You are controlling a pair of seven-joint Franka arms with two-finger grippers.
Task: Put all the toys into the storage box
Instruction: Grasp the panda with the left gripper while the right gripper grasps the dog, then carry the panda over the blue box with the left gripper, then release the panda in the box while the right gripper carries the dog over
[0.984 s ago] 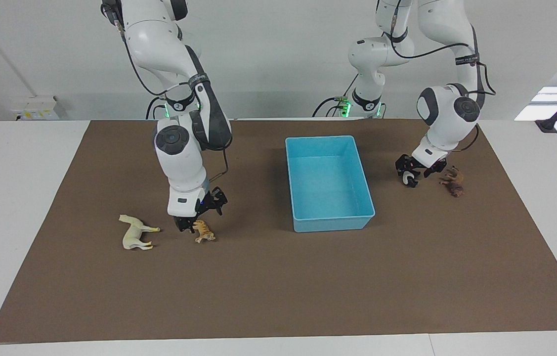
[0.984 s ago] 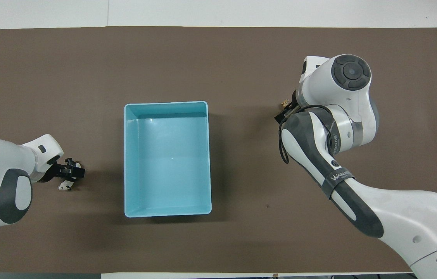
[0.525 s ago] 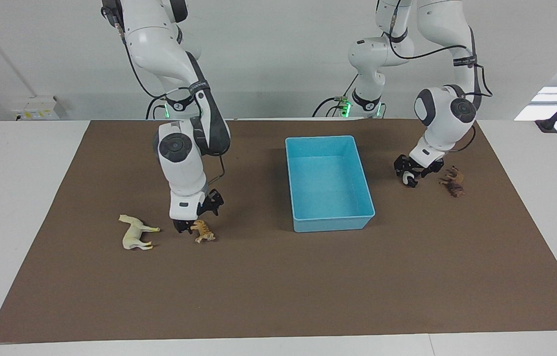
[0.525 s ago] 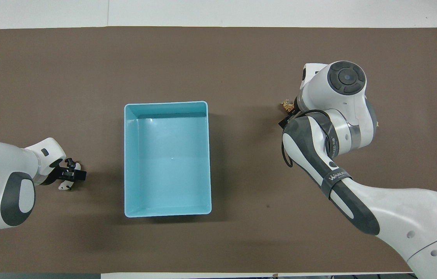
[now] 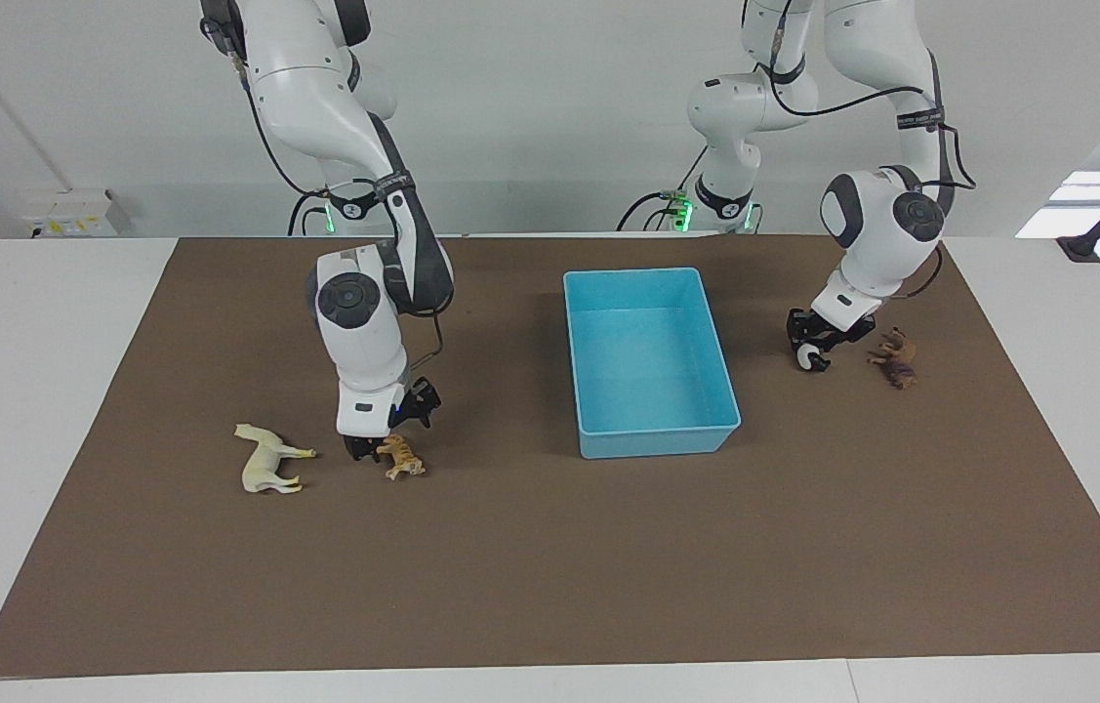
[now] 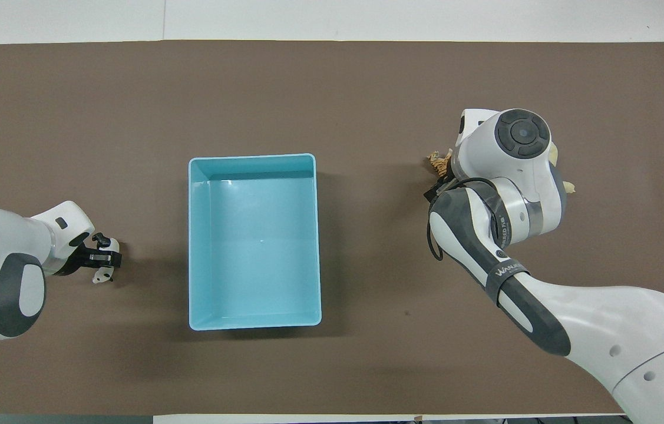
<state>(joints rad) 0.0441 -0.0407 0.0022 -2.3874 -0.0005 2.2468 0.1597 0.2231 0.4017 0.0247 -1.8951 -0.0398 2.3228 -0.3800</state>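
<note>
The light-blue storage box point(image 5: 657, 441) stands mid-table with nothing in it; it also shows in the overhead view point(image 6: 255, 321). My right gripper point(image 5: 364, 450) is down at the mat, right beside the orange tiger point(image 5: 402, 457), which peeks out from under the arm in the overhead view point(image 6: 439, 163). The cream horse point(image 5: 266, 460) lies on its side next to them, mostly hidden by the arm from above. My left gripper point(image 5: 809, 349) has closed on the panda point(image 5: 813, 360), low at the mat point(image 6: 102, 275). The dark brown animal point(image 5: 895, 358) lies beside it, hidden from above.
A brown mat point(image 5: 550, 566) covers the table. Its part farther from the robots is bare. White table edges run along both ends. The right arm's elbow is raised high on the far side of the tiger from the box.
The right arm's wrist has swung slightly, its gripper staying at the tiger. The left gripper has closed on the panda. No toy but the panda has moved.
</note>
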